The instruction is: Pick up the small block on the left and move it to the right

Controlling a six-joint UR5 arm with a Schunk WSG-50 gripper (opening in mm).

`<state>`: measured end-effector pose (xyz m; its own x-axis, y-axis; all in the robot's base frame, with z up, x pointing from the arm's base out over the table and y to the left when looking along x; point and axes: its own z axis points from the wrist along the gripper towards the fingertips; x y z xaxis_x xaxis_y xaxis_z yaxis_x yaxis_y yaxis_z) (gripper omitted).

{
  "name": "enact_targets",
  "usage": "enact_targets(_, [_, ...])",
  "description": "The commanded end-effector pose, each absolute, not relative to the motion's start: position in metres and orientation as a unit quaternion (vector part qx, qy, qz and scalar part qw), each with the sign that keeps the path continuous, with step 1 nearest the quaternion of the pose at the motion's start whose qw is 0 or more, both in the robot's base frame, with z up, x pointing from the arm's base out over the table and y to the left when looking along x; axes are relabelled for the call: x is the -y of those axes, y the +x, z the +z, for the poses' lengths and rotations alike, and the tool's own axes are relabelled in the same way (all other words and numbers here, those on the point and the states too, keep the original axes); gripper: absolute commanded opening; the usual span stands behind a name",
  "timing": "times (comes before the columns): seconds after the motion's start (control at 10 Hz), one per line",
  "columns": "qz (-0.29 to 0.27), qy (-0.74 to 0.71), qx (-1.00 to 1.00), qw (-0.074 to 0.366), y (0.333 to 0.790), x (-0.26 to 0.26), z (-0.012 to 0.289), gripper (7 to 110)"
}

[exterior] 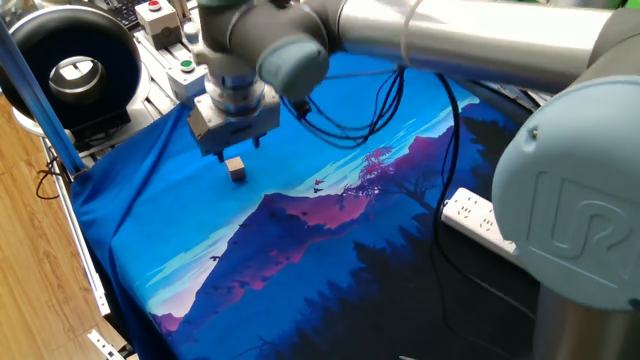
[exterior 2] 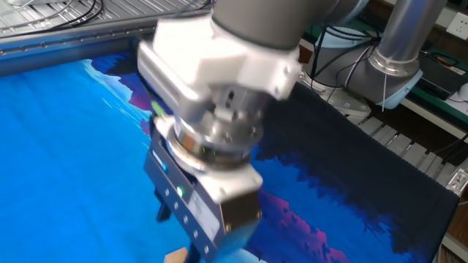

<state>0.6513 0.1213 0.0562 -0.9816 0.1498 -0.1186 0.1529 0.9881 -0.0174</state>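
**Block on the cloth, hand above it**

The small block (exterior: pixel 236 171) is seen resting on the blue printed cloth (exterior: pixel 300 230) that covers the tabletop, towards its left end. The hand (exterior: pixel 233 146) hangs directly above it and apart from it; no contact is visible. The fingers are seen spread apart in one view; in the other, motion blur and the wrist body hide them.

The step in hand is judged to belong to either the grasp or the release of the block; which cannot be settled from this moment alone.

The block is a near-cube, so no long axis can be made out. It sits flat, its faces turned slightly askew to the cloth's edge. In the other fixed view only a tan corner (exterior 2: pixel 175 256) shows at the lower edge.
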Motion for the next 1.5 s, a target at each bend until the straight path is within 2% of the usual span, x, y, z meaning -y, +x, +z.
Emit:
enact_targets(0.0, [-0.022, 0.037, -0.999, 0.026, 0.663, -0.082, 0.101, 44])
enact_targets(0.2, [-0.033, 0.009, -0.999, 0.022, 0.676, -0.046, 0.117, 44])
enact_targets(0.5, [-0.045, -0.026, -0.997, 0.061, 0.703, -0.015, 0.105, 44])
enact_targets(0.6, [-0.048, -0.029, -0.997, 0.057, 0.705, -0.012, 0.105, 7])
enact_targets(1.0, [-0.071, -0.045, -0.994, 0.065, 0.718, -0.007, 0.111, 7])
enact_targets(1.4, [-0.065, -0.063, -0.994, 0.058, 0.725, -0.014, 0.120, 7])
